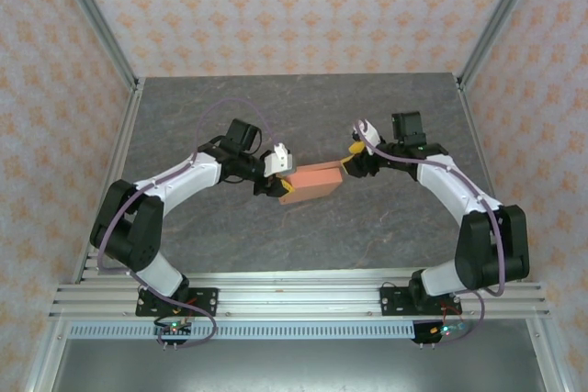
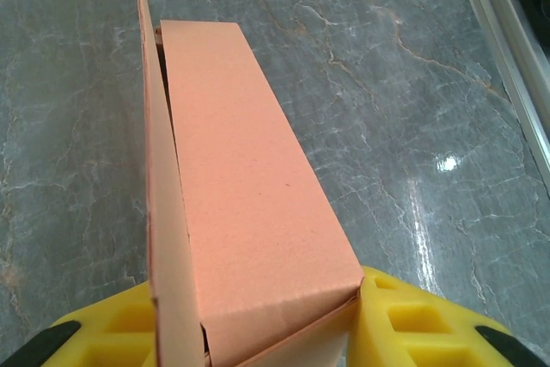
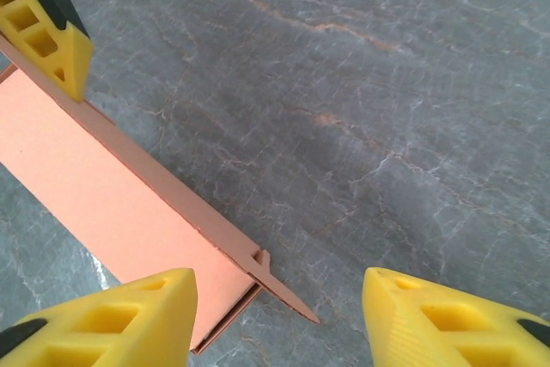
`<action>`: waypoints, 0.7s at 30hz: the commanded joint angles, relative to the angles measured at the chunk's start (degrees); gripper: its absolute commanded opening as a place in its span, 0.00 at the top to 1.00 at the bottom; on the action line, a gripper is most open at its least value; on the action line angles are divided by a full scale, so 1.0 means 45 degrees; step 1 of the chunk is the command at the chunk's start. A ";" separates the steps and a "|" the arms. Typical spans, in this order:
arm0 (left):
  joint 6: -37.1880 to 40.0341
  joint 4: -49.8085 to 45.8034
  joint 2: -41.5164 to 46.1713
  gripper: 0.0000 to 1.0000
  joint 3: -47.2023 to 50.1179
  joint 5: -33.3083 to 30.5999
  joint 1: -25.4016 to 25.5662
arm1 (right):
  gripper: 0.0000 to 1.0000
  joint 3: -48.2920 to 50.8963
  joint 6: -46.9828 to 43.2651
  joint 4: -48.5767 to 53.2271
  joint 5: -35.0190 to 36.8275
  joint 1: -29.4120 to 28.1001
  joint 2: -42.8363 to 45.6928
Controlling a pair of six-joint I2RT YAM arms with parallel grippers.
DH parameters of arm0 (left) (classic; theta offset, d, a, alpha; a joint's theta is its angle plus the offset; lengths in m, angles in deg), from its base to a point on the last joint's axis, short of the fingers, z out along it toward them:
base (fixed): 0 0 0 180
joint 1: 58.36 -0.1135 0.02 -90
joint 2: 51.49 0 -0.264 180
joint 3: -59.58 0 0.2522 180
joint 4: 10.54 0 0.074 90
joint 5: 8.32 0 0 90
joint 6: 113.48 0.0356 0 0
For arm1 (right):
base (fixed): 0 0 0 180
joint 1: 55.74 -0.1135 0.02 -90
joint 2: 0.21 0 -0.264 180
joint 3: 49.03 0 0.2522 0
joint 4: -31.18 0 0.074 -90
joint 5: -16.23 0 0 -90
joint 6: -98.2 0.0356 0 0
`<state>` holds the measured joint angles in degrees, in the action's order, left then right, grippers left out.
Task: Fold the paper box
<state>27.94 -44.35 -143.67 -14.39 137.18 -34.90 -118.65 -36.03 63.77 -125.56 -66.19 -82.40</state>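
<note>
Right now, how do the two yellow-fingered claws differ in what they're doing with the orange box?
The left gripper is closed on one end of the paper box, clamping it from both sides; the right gripper stands open, gripping nothing. The left gripper presses the card; the right gripper's wide gap only faces the box's other end. Both have yellow fingers.

Overhead from behind, both wrists close on paper box (image 1: pixel 310 183)

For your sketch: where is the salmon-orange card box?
Top view: mid-table, the salmon-orange card box sits between the left gripper, clamping its left end, and the open right gripper.
</note>
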 commanded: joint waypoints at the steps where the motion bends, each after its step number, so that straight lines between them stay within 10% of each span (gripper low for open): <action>1: 0.0535 -0.0786 -0.0271 0.73 -0.0342 0.0346 -0.0187 | 0.49 -0.0575 -0.1069 0.0861 -0.0848 0.0025 -0.0220; 21: 0.0580 -0.0880 -0.0622 0.73 -0.0588 0.0517 -0.0351 | 0.76 -0.0636 -0.1197 0.0665 -0.1059 -0.0087 -0.1329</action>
<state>29.60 -46.15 -145.42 -15.61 139.78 -36.03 -120.16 -40.51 67.59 -127.40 -66.17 -87.88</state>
